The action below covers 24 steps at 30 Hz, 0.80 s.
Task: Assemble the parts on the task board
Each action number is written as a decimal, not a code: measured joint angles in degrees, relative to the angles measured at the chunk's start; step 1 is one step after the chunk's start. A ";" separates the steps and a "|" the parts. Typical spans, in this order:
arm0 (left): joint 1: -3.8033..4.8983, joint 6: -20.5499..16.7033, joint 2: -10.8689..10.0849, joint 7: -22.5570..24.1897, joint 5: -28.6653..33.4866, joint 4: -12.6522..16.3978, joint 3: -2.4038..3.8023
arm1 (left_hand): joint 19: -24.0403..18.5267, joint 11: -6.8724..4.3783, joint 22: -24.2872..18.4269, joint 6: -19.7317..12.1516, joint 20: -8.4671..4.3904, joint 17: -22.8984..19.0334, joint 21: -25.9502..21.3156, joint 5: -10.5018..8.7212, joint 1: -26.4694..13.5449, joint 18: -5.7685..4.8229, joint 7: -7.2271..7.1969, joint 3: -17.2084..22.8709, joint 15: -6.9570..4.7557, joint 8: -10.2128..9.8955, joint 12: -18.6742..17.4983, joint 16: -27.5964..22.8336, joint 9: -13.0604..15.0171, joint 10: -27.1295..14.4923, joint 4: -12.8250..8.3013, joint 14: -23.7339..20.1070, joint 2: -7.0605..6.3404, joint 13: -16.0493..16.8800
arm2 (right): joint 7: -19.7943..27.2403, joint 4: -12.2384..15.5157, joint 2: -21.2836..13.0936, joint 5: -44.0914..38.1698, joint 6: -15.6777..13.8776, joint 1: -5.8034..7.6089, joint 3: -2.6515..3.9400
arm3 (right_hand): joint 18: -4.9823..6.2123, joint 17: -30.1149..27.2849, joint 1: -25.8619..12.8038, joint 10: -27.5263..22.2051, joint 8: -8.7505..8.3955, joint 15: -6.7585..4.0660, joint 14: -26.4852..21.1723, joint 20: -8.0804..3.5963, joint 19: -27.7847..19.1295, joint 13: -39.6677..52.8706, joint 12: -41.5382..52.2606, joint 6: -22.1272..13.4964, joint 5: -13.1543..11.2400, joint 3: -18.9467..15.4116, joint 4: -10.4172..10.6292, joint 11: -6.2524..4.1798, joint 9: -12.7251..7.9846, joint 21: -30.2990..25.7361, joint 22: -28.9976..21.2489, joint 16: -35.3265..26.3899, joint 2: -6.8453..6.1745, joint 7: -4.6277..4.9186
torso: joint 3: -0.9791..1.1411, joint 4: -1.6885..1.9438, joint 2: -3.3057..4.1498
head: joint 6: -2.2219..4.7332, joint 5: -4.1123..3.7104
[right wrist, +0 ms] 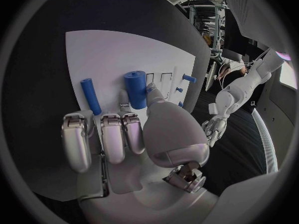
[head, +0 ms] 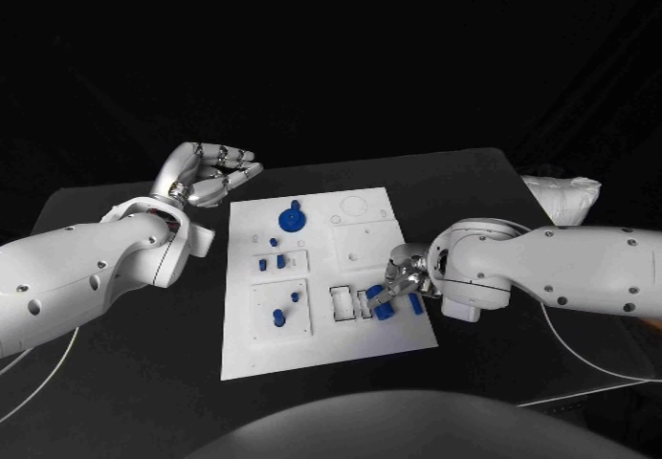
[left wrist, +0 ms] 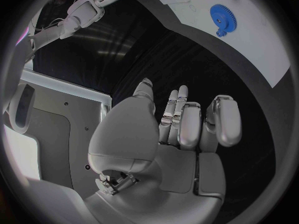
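The white task board [head: 324, 344] lies in the middle of the black table. My right hand [head: 402, 279] hovers over its near right part and pinches a thick blue cylinder [right wrist: 135, 89] between thumb and fingertips. A thinner blue peg [right wrist: 90, 95] lies flat on the board [right wrist: 124, 50] beside it. Near the hand, loose blue pieces [head: 415, 304] lie by white rectangular slots [head: 340, 302]. My left hand [head: 207, 173] hovers beside the board's far left corner, fingers apart and holding nothing [left wrist: 181, 122]. A blue gear [head: 290, 220] [left wrist: 219, 16] stands at the board's far end.
Two square insets on the board's left side carry short blue pegs [head: 272, 261] [head: 284, 308]. A white crumpled object [head: 562, 195] lies at the table's far right edge. My bulky right forearm [head: 552, 268] stretches across the table to the right of the board.
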 measured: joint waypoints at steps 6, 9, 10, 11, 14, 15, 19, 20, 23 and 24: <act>0.00 0.03 0.00 -0.01 0.00 -0.03 0.00 | 0.00 0.00 0.00 0.00 0.00 0.00 0.00 0.00 0.00 0.00 0.00 0.00 0.00 0.00 0.00 0.00 0.00 0.00 0.00 0.00 0.00 0.00 | 0.06 0.15 0.02 0.20 -0.47 -0.04 0.04 | 0.00 0.00 2.91 -0.16 -2.05 0.00 0.00 0.19 -0.19 0.00 0.00 2.75 4.58 1.15 0.23 -0.16 -0.01 0.00 0.05 0.00 0.07 -0.86 | 0.03 0.03 -0.01 | 0.00 0.01; 0.00 0.04 -0.01 -0.01 0.00 -0.04 0.00 | 0.00 0.00 0.00 0.00 0.00 0.00 0.00 0.00 0.00 0.00 0.00 0.00 0.00 0.00 0.00 0.00 0.00 0.00 0.00 0.00 0.00 0.00 | 0.07 0.30 -0.15 0.40 -1.25 -0.11 0.00 | 0.00 0.00 3.44 -0.16 -3.89 0.00 0.00 0.19 -0.19 0.00 0.00 4.02 5.56 1.76 0.84 -0.16 0.00 0.00 0.04 0.00 -0.46 -1.28 | 0.03 0.03 -0.01 | 0.00 0.09; 0.00 0.04 -0.01 -0.02 0.00 -0.04 0.00 | 0.00 0.00 0.00 0.00 0.00 0.00 0.00 0.00 0.00 -0.01 0.00 0.00 0.00 0.00 0.00 0.00 0.00 0.00 0.00 0.00 0.00 0.00 | 0.08 0.37 -0.22 0.51 -1.54 -0.13 -0.02 | 0.00 0.00 3.51 -0.21 -4.69 0.00 0.00 0.19 -0.19 0.00 0.00 4.55 5.77 1.91 0.98 -0.24 0.00 0.00 0.04 0.00 -0.52 -1.38 | 0.03 0.03 -0.01 | 0.00 0.13; 0.00 0.05 -0.02 -0.02 0.00 -0.04 0.00 | 0.00 0.00 0.00 0.00 0.00 0.00 0.00 0.00 0.00 -0.01 0.00 0.00 0.00 0.00 0.00 0.00 0.00 0.00 0.00 0.00 0.00 0.00 | 0.08 0.44 -0.30 0.66 -1.87 -0.15 -0.03 | 0.00 0.00 3.51 -0.22 -5.56 0.00 0.00 0.19 -0.19 0.00 0.00 5.03 6.00 2.05 1.13 -0.49 0.01 0.00 0.05 0.00 -0.53 -1.49 | 0.03 0.03 -0.01 | 0.00 0.14; 0.00 0.05 -0.03 -0.03 0.00 -0.04 0.00 | 0.00 0.00 0.00 0.00 0.00 0.00 0.00 0.00 0.00 -0.01 0.00 0.00 0.00 0.00 0.00 0.00 0.00 0.00 0.00 0.00 0.00 0.00 | 0.08 0.65 -0.58 1.43 -3.08 -0.23 -0.09 | 0.00 0.00 4.00 -0.20 -8.29 -0.21 -0.21 0.19 -0.19 0.00 0.00 6.47 6.20 2.66 1.74 -0.85 0.03 0.00 0.04 0.00 -1.02 -1.50 | 0.03 0.04 -0.01 | 0.00 0.20; 0.00 0.06 -0.03 -0.04 0.00 -0.04 0.00 | 0.00 0.00 0.00 0.00 0.00 0.00 0.00 0.00 0.00 -0.01 0.00 0.00 0.00 0.00 0.00 0.00 0.00 0.00 0.00 0.00 0.00 0.00 | 0.11 0.70 -0.67 1.77 -3.50 -0.26 -0.11 | 0.00 0.00 4.10 -0.20 -9.25 -0.22 -0.21 0.15 -0.15 0.00 0.00 7.01 6.20 2.91 1.99 -0.85 0.04 0.00 0.04 0.00 -1.11 -1.36 | 0.03 0.04 -0.01 | 0.00 0.24; 0.00 0.06 -0.03 -0.05 0.00 -0.04 -0.01 | 0.00 0.00 0.00 0.00 0.00 0.00 0.00 0.00 0.00 0.00 0.00 0.00 0.00 0.00 0.00 0.00 0.00 0.00 0.00 0.00 0.00 0.00 | 0.40 0.80 -1.10 3.93 -5.46 -0.36 -0.20 | 0.00 0.00 3.77 -0.19 -11.00 -0.55 -0.10 -0.05 0.04 0.00 0.00 8.17 6.20 3.32 2.40 -1.25 0.04 0.00 0.04 0.00 -0.79 -1.25 | 0.02 0.04 -0.01 | 0.00 0.36; 0.00 0.07 -0.03 -0.06 0.00 -0.04 -0.01 | 0.00 0.00 0.00 0.00 0.00 0.00 0.00 0.00 0.00 0.00 0.00 0.00 0.00 0.00 0.00 0.00 0.00 0.00 0.00 0.00 0.00 0.00 | 0.51 0.80 -1.22 4.57 -5.91 -0.39 -0.21 | 0.00 0.00 3.77 -0.19 -11.22 -0.64 -0.20 -0.05 0.04 0.00 0.00 8.36 6.20 3.48 2.55 -1.25 0.03 0.00 0.04 0.00 -0.79 -1.09 | 0.02 0.04 -0.01 | 0.00 0.37; 0.00 0.08 -0.02 -0.07 0.00 -0.04 -0.01 | 0.00 0.00 0.00 0.00 0.00 0.00 0.00 0.00 0.00 0.00 0.00 0.00 0.00 0.00 0.00 0.00 0.00 0.00 0.00 0.00 0.00 0.00 | 0.95 0.85 -1.66 6.91 -7.38 -0.45 -0.29 | 0.00 0.00 3.70 -0.19 -11.77 -0.64 -0.20 -0.05 0.04 0.00 0.00 8.63 6.20 3.55 2.62 -1.24 -0.21 0.00 0.04 0.00 -0.72 -0.85 | 0.02 0.04 0.00 | 0.00 0.47; 0.00 0.08 -0.02 -0.08 0.00 -0.04 -0.01 | 0.00 0.00 0.00 0.00 0.00 0.00 0.00 0.00 0.00 -0.01 0.00 0.00 0.00 0.00 0.00 0.00 0.00 0.00 0.00 0.00 0.00 0.00 | 1.14 0.89 -1.86 7.87 -7.92 -0.47 -0.31 | 0.00 0.00 3.70 -0.19 -11.78 -0.64 -0.20 -0.05 0.04 0.00 0.00 8.76 6.20 3.55 2.62 -1.25 -1.62 0.00 0.03 0.00 -0.72 -0.74 | 0.02 0.03 0.00 | 0.00 0.50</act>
